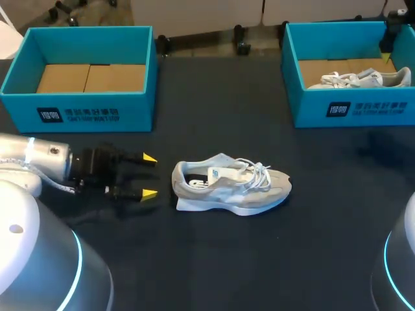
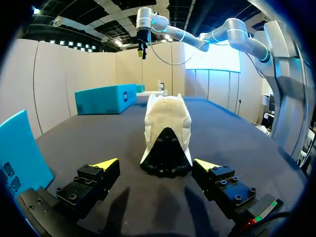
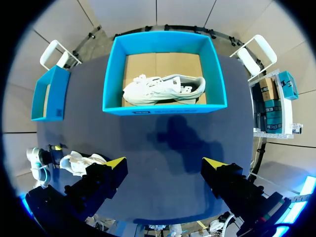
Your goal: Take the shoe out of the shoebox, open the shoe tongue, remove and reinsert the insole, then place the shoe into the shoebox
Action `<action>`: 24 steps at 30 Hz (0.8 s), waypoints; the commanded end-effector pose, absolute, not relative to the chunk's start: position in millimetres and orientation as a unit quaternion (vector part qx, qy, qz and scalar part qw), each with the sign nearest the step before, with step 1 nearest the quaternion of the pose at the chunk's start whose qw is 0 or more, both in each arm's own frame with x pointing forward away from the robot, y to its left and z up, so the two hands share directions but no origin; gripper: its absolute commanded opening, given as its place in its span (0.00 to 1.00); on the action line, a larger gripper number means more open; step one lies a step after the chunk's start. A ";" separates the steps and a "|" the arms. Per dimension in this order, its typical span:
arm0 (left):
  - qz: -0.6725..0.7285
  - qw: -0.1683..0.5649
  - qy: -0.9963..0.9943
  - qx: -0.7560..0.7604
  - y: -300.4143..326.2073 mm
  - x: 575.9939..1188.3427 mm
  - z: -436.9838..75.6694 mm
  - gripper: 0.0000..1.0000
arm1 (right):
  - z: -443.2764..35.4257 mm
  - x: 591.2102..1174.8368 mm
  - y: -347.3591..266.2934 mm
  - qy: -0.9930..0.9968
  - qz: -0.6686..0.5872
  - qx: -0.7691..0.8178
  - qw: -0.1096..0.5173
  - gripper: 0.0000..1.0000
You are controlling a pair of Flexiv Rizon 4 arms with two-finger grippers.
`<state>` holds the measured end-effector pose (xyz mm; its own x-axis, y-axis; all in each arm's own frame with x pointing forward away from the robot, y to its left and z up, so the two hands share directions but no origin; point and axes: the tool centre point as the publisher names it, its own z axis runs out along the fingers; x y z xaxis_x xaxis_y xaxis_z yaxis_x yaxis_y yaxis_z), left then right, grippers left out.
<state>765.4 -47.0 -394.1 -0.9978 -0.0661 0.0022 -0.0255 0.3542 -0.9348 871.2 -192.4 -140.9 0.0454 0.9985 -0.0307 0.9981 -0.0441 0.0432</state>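
Note:
A pale grey sneaker (image 1: 230,184) rests on the dark table near the middle, toe to the right and heel to the left. My left gripper (image 1: 149,175) is open just left of the heel, not touching it. In the left wrist view the sneaker's heel (image 2: 167,133) stands just ahead of the open left gripper (image 2: 156,164). A second sneaker (image 1: 360,79) lies in the right blue shoebox (image 1: 350,111). High above the table on the near side of that shoebox (image 3: 163,107) my right gripper (image 3: 167,163) hangs open and empty.
An empty blue shoebox (image 1: 78,113) with a cardboard floor stands at the back left. Its corner (image 2: 19,153) shows close beside my left gripper. The right wrist view also takes in that box (image 3: 47,94) and the table sneaker (image 3: 81,162).

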 end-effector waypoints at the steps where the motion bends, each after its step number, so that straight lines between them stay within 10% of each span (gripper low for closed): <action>1: -0.575 0.021 0.818 -0.029 -60.7 763.5 -400.5 1.00 | -141.2 871.6 -192.2 0.691 0.003 0.723 0.026 1.00; 24: -0.590 -0.007 0.806 -0.049 -89.5 758.8 -399.6 1.00 | -141.2 871.6 -192.2 0.691 0.003 0.723 0.026 1.00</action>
<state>759.8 -89.3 -400.0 -0.9957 -0.0679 0.0631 -0.0805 0.2960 -0.9518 871.2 -192.4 -140.9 0.0454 0.9985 -0.0307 0.9981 -0.0440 0.0432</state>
